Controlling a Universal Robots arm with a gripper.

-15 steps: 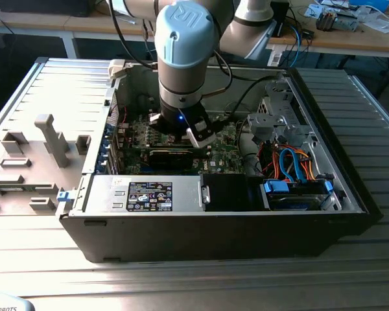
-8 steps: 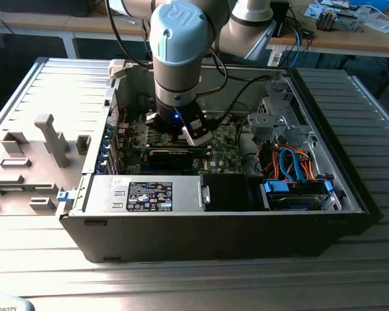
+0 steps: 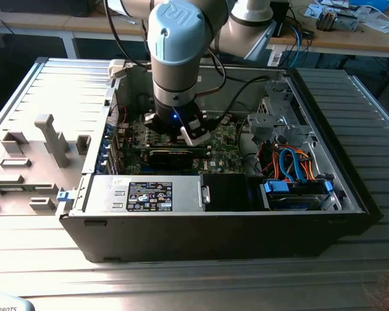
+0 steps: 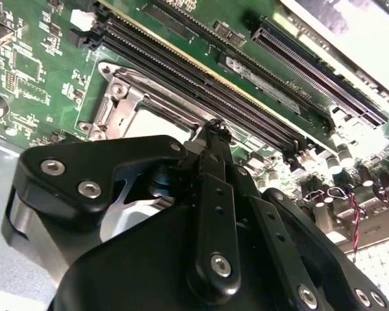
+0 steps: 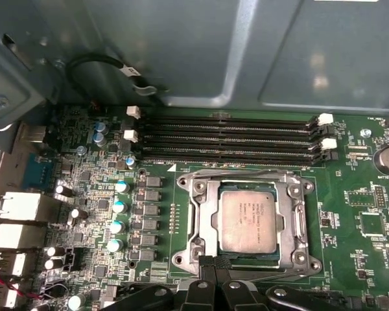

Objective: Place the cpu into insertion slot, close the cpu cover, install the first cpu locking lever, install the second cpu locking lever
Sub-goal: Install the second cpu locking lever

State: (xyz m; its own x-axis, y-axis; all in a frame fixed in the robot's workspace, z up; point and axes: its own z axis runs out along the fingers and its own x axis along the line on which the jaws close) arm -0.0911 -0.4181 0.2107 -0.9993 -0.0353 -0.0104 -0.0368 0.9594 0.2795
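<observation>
Print can be made out on the cpu (image 5: 248, 219) and on a sticker (image 3: 150, 196) on the case, but none is read off. The case (image 3: 214, 233) is set on a ribbed grey counter (image 3: 181, 278). In the first wrist view the cpu is seen seated in the slot (image 5: 201, 223), cover (image 5: 297, 220) around it. The gripper (image 5: 215, 262) is held closed and empty at the cover's edge.

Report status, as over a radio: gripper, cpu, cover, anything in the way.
Gripper shut, at socket's edge. Cpu seated in insertion slot. Cpu cover down around chip. Nothing on the chip.
</observation>
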